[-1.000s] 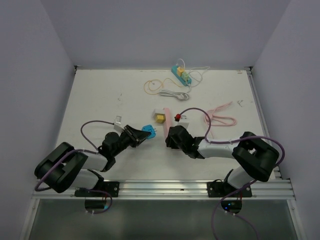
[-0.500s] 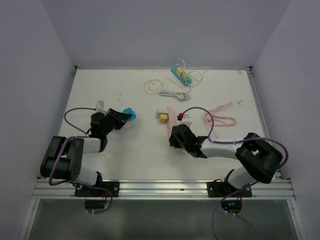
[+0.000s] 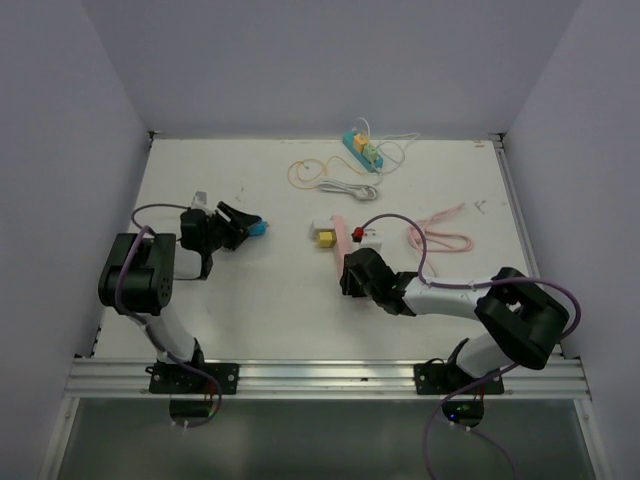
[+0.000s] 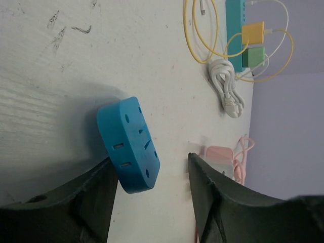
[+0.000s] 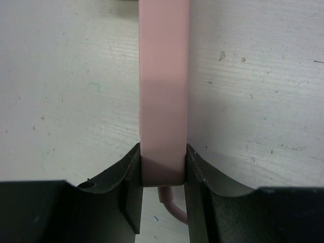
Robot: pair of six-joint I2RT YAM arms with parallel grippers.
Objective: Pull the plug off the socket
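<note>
A blue plug (image 4: 129, 147) lies on the white table, apart from the socket. My left gripper (image 4: 150, 159) is open around it: the plug rests against the left-hand finger, with a clear gap to the other. From above, the blue plug (image 3: 258, 228) sits just past my left gripper (image 3: 240, 222) at the table's left. The socket is a pink strip (image 5: 163, 91), and my right gripper (image 5: 163, 152) is shut on its near end, where its cable comes out. In the top view my right gripper (image 3: 350, 262) holds the pink strip (image 3: 340, 228) at mid-table.
A yellow plug (image 3: 324, 237) and a white adapter sit by the pink strip. Its pink cable (image 3: 440, 238) coils to the right. At the back lie a teal power strip (image 3: 360, 150), a white cable (image 3: 345, 187) and a yellow cable (image 3: 303, 172).
My left arm swung left and away from the pink strip, carrying the blue plug, then opened its jaws and left the plug on the table. My right gripper kept its hold.
</note>
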